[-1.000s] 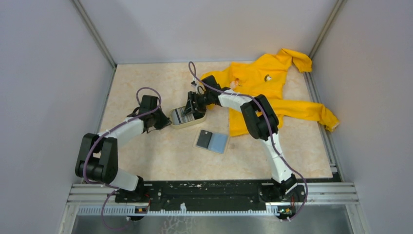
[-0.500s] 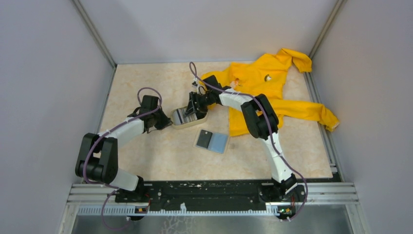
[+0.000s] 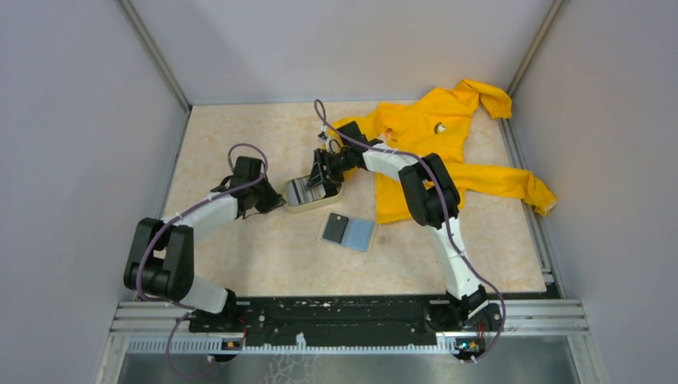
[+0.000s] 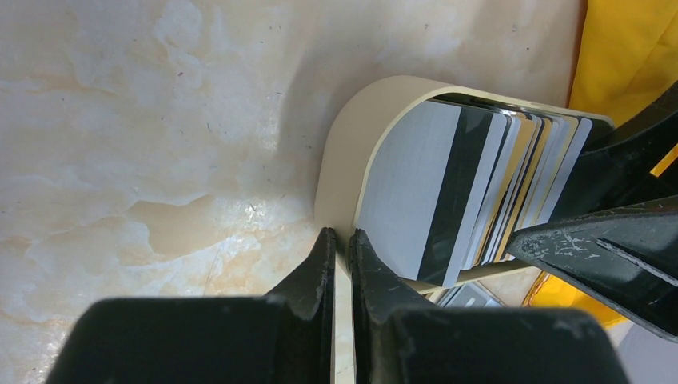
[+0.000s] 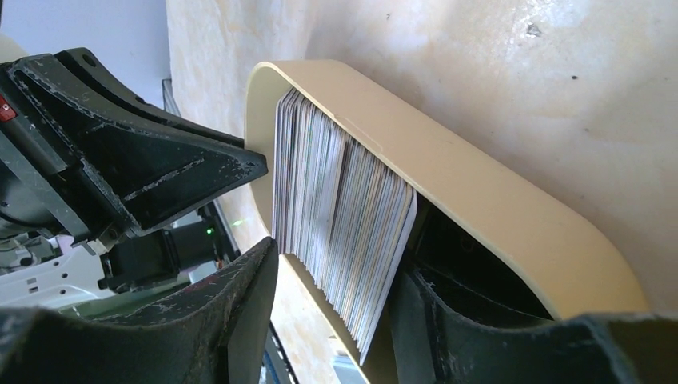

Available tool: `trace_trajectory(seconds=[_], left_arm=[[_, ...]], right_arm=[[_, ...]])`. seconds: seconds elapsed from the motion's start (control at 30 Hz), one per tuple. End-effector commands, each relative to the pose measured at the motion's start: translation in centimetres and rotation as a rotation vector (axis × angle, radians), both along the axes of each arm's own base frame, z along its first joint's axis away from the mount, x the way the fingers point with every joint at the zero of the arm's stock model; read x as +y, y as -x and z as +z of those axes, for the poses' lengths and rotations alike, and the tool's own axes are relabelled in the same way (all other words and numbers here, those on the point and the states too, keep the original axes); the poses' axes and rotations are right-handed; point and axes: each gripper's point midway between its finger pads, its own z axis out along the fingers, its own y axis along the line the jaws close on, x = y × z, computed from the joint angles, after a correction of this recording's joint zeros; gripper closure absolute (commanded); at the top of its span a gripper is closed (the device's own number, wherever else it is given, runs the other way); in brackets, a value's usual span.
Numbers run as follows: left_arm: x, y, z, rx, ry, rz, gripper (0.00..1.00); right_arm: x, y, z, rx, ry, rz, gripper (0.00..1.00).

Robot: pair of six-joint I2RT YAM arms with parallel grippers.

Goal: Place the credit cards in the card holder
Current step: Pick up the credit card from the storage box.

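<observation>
Credit cards (image 3: 348,232) unmoved; card holder (image 3: 312,194) nudged right.

The top camera looks down over the whole worktop (image 3: 240,144); both wrist cameras crowd the card holder (image 4: 344,152) from opposite ends.

Down onto a beige marbled desk (image 3: 240,136) between grey walls. Near the middle, a small tan card holder (image 3: 310,204) packed with upright cards, flanked by both arms: left tool (image 3: 274,202) at its left end, right tool (image 3: 322,180) over its far right side. Just in front and apart, a dark grey card (image 3: 336,228) and a light blue card (image 3: 361,234), flat, side by side. Far right, a crumpled yellow jacket (image 3: 448,132), crossed by the right arm.
</observation>
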Motion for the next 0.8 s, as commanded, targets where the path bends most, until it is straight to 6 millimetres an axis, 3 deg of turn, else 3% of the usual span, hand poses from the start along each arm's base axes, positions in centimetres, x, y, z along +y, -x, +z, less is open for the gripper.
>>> trace_trajectory(seconds=[0.0, 0.5, 0.63, 0.77], left_arm=[[-0.6, -1.2, 1.3, -0.053, 0.034, 0.004, 0.90], [-0.5, -1.3, 1.3, -0.050, 0.027, 0.009, 0.90], [-0.5, -1.3, 1.4, -0.051, 0.025, 0.009, 0.90], [-0.5, -1.3, 1.5, -0.053, 0.026, 0.009, 0.90]], right_arm=[[-1.2, -1.4, 5.4, -0.126, -0.038, -0.018, 0.49], [-2.7, -2.1, 4.3, -0.161, 0.044, -0.053, 0.54], [-3.2, -2.3, 3.9, -0.177, 0.078, -0.070, 0.60], [-3.7, -2.7, 3.6, -0.203, 0.114, -0.089, 0.71]])
